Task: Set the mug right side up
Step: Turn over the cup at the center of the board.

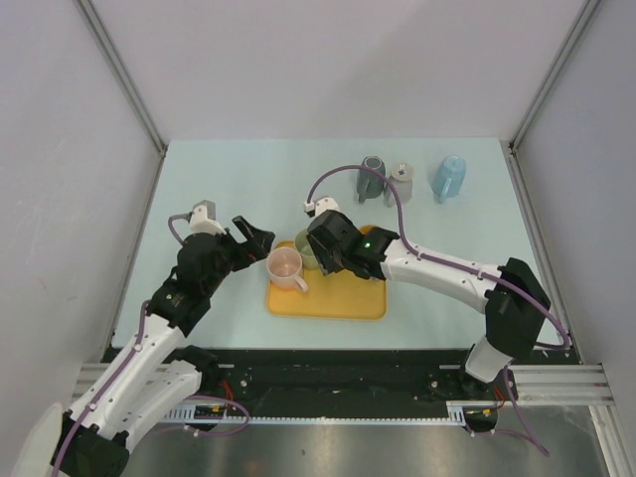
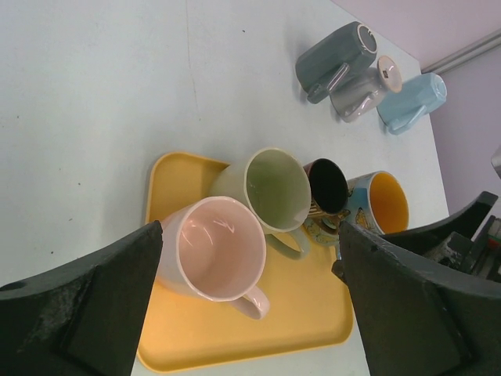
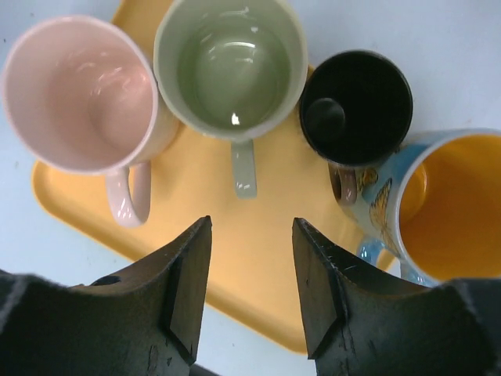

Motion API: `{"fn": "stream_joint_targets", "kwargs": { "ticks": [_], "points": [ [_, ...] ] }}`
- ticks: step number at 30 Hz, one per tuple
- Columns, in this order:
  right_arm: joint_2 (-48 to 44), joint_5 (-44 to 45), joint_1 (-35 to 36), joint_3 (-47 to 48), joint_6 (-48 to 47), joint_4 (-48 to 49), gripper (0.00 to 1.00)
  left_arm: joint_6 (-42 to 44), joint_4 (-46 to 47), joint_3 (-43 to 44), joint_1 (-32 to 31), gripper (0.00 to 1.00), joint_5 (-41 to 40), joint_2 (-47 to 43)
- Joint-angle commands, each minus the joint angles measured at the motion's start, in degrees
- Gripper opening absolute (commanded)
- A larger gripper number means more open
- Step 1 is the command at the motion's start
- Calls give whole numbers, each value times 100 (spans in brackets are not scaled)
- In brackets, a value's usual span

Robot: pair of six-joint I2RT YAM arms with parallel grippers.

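Three mugs stand mouth-down at the back of the table: a dark grey one [image 1: 372, 177], a lighter grey one [image 1: 399, 182] and a light blue one [image 1: 448, 178]. They also show in the left wrist view, dark grey [image 2: 335, 63], grey [image 2: 362, 94] and blue [image 2: 411, 102]. My right gripper [image 1: 323, 260] [image 3: 250, 227] is open and empty above the yellow tray [image 1: 338, 303], in front of the green mug's handle. My left gripper [image 1: 254, 237] [image 2: 249, 235] is open and empty, just left of the tray near the pink mug [image 1: 285, 266].
On the tray [image 3: 196, 168] stand upright mugs: pink [image 3: 78, 94], green [image 3: 229, 66], black [image 3: 356, 106] and a butterfly-patterned blue one with an orange inside [image 3: 450, 204]. The right arm hides most of these from above. Grey walls enclose the table.
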Motion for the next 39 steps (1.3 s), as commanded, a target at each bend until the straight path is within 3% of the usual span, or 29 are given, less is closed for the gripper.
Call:
{"fn": "stream_joint_targets", "kwargs": {
  "ticks": [1, 25, 39],
  "points": [
    [232, 5, -131, 63, -80, 511, 50, 169, 14, 123, -9, 98, 42, -80],
    [576, 57, -149, 63, -19, 705, 48, 186, -12, 79, -1, 98, 33, -106],
    [-136, 618, -105, 63, -54, 424, 48, 142, -12, 88, -9, 98, 59, -80]
  ]
}}
